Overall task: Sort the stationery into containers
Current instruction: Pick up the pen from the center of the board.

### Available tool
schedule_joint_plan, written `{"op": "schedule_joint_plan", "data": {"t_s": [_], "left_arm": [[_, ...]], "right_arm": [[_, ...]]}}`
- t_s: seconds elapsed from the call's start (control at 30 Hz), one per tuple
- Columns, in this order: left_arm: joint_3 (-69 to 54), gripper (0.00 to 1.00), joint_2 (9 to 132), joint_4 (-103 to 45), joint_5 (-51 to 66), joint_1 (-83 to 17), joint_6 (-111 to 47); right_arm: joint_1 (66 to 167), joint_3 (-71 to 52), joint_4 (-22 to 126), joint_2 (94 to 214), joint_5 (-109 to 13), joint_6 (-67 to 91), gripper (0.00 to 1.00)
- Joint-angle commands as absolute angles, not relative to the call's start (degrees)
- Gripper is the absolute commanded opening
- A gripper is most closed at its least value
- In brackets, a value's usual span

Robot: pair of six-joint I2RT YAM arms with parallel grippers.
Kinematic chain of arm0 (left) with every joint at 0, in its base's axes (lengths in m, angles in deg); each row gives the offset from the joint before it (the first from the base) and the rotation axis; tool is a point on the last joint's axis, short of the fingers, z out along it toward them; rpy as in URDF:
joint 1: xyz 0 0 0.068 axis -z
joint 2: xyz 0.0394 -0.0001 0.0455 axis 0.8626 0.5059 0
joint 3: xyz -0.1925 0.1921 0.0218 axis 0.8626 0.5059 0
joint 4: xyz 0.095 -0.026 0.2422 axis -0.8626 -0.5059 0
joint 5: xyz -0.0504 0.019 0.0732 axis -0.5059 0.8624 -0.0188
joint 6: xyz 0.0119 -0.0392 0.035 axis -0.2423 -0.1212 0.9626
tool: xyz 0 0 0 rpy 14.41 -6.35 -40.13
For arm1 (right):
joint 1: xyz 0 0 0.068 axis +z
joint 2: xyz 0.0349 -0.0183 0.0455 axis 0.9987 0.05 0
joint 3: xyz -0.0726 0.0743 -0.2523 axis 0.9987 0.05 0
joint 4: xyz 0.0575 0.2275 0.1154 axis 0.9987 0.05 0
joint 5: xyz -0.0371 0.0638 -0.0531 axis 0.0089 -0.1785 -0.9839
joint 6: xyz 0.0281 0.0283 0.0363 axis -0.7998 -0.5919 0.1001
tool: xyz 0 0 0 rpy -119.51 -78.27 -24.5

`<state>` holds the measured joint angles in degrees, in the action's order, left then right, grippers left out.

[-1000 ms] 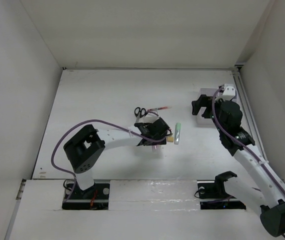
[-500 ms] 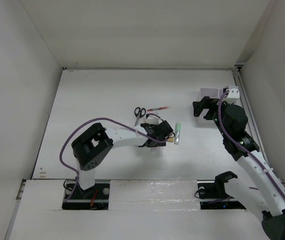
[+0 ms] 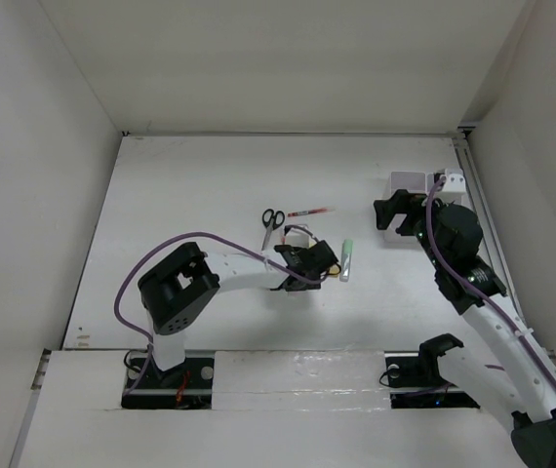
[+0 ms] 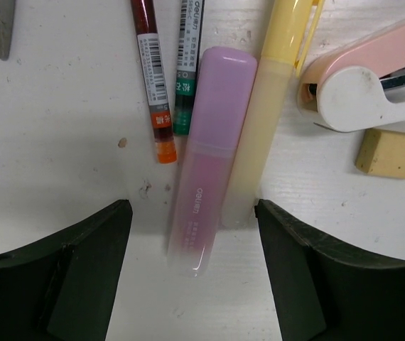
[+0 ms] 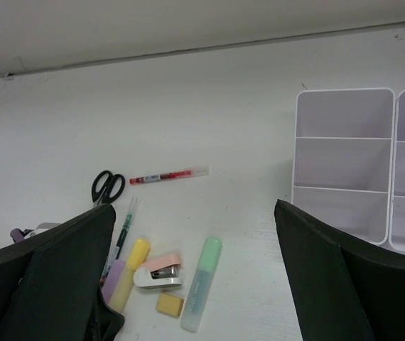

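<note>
- Lilac-pink marker (image 4: pixel 206 156) lies flat on the table (image 4: pixel 60 142), its near end between the fingers of the left claw (image 4: pixel 192 234). Not gripped yet.
- Left claw: spread wide, pinching nothing. Over the last second it came down a little over the pile and is still moving. Judged as line-up for picking this marker.
- Right claw (image 5: pixel 194 213): spread, empty. It hovers beside the organizer box (image 5: pixel 341 163), in view ahead of its right finger, so the drop-off looks reachable.
- Right-finger side: yellow marker (image 4: pixel 259 121) touches the lilac one along its length, so closing may catch both.
- Left-finger side: bare table. Red pen (image 4: pixel 153 71) and green pen (image 4: pixel 186 71) lie just ahead.
- Beyond the right finger: stapler (image 4: pixel 366 85) and yellowish block (image 4: pixel 391 153), apart from the marker.
</note>
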<state>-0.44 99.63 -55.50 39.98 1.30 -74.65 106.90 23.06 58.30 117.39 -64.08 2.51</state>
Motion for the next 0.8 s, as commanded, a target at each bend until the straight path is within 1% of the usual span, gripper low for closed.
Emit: {"op": "schedule_joint_plan", "data": {"t_s": [0.0,0.03,0.2,0.33,0.43,0.53,0.7,0.73,0.77], "left_arm": [[2.17,0.67,99.07,-58.74,38.18,2.27,-77.17],[2.17,0.64,98.46,-58.74,38.18,2.27,-77.17],[4.37,0.58,97.75,-56.9,37.66,2.27,-75.68],[3.76,0.48,99.16,-57.42,38.18,2.27,-75.68],[3.76,0.48,99.68,-57.42,38.18,2.27,-75.15],[3.76,0.51,100.29,-56.89,37.66,2.27,-74.01],[4.81,0.5,100.3,-55.84,35.91,2.27,-73.39],[4.81,0.43,100.3,-55.84,35.38,2.27,-73.39],[5.33,0.4,100.3,-55.84,35.37,2.27,-73.39]], "right_arm": [[107.61,23.02,57.16,115.92,-63.4,2.01,1.0],[107.61,23.02,57.16,115.4,-63.4,1.49,1.0],[108.14,23.02,57.69,114.86,-63.4,1.49,1.0],[108.14,23.02,57.69,114.86,-62.88,0.96,1.0],[108.66,22.49,57.69,114.86,-62.88,0.43,1.0],[109.19,21.96,58.22,114.86,-62.88,0.43,1.0],[109.72,21.35,58.22,114.34,-62.88,-0.09,1.0],[109.72,21.35,58.22,114.34,-62.88,-0.1,1.0],[109.72,21.35,58.22,114.34,-62.88,-0.1,1.0]]}}
